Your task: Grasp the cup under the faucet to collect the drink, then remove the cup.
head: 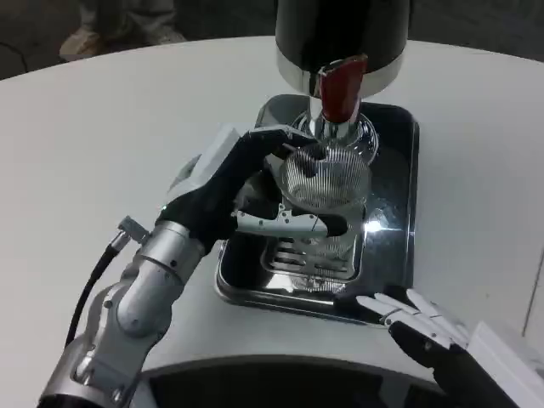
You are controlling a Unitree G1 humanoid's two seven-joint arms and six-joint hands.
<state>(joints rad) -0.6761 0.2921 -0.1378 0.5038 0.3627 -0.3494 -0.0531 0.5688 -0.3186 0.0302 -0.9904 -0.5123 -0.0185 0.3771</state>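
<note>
Head view: my left hand point(228, 191) is wrapped around the one cup point(323, 180), a clear ribbed glass, my fingers point(293, 224) grasping it from the left side with one lying across its front lower wall and another curled over near its rim. The cup is tilted so its mouth faces up toward the camera, and it sits right under the faucet point(340, 85), whose red lever hangs just above the rim. The faucet comes out of a single dark drink dispenser point(340, 34) with a shiny metal band at its base, standing at the far end of the tray.

Below the cup lies one glossy black tray point(399, 221) with a metal slotted drain grate point(310, 255) set in its middle; the cup is above that grate, and I cannot tell whether its bottom touches it. The dispenser's chrome foot stands close behind the cup, so the way back is blocked, and the tray's raised rim runs along both sides.

My right hand point(421, 327) is held in the air at the near right, just beside the tray's front corner, its fingers released and spread, holding nothing. The white round table point(102, 127) carries it all. At the far left edge, beyond the table, a pair of shoes point(85, 38) stands on the floor.
</note>
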